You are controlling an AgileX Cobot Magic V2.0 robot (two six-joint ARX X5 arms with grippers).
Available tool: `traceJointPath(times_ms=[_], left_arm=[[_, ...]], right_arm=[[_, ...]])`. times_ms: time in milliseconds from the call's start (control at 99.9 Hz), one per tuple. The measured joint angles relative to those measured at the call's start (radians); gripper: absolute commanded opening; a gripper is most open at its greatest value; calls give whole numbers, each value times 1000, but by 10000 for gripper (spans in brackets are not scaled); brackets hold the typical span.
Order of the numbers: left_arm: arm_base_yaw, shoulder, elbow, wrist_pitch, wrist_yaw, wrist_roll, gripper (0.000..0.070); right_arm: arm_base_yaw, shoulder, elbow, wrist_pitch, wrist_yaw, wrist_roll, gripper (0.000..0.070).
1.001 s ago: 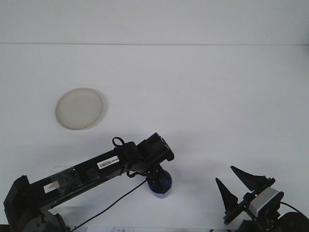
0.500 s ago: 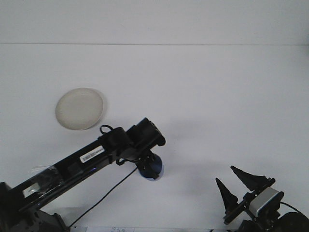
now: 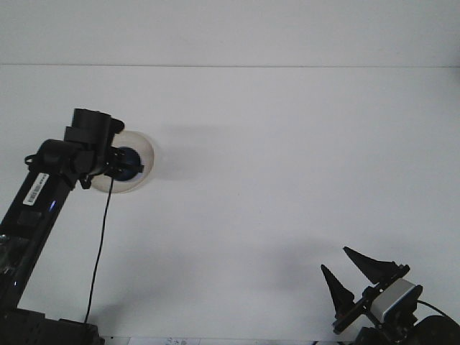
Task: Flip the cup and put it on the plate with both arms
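While you look over the front view, you see the left tool (image 3: 121,164) reaching out over the pale plate (image 3: 144,154) at the left of the white surface (image 3: 287,144), with the blue cup (image 3: 129,159) at its tip above the plate's middle; the arm's fingers pinch the cup, but you cannot tell whether the cup touches the plate. At the bottom right edge you find the right tool (image 3: 351,267) held well above the surface, well apart from the plate, its two black pointed fingers (image 3: 368,263) spread wide on nothing.
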Motion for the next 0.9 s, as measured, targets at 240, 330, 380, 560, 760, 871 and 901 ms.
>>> traceJointPath(times_ms=[240, 330, 380, 560, 760, 871, 901], left_arm=[[156, 167, 19, 68, 61, 0, 5], [172, 215, 21, 92, 62, -1, 5], [175, 235, 21, 106, 61, -1, 5], [174, 267, 23, 156, 63, -1, 5], [174, 293, 23, 159, 63, -2, 74], [174, 293, 23, 160, 64, -16, 372], [174, 293, 23, 161, 64, -22, 467]], right_arm=[[0, 0, 0, 0, 0, 0, 416], [0, 0, 0, -2, 3, 0, 416], [0, 0, 0, -3, 3, 0, 416], [0, 0, -6, -3, 3, 2, 416], [0, 0, -9, -2, 4, 6, 416], [0, 0, -9, -3, 3, 7, 416], [0, 0, -9, -3, 4, 7, 416]])
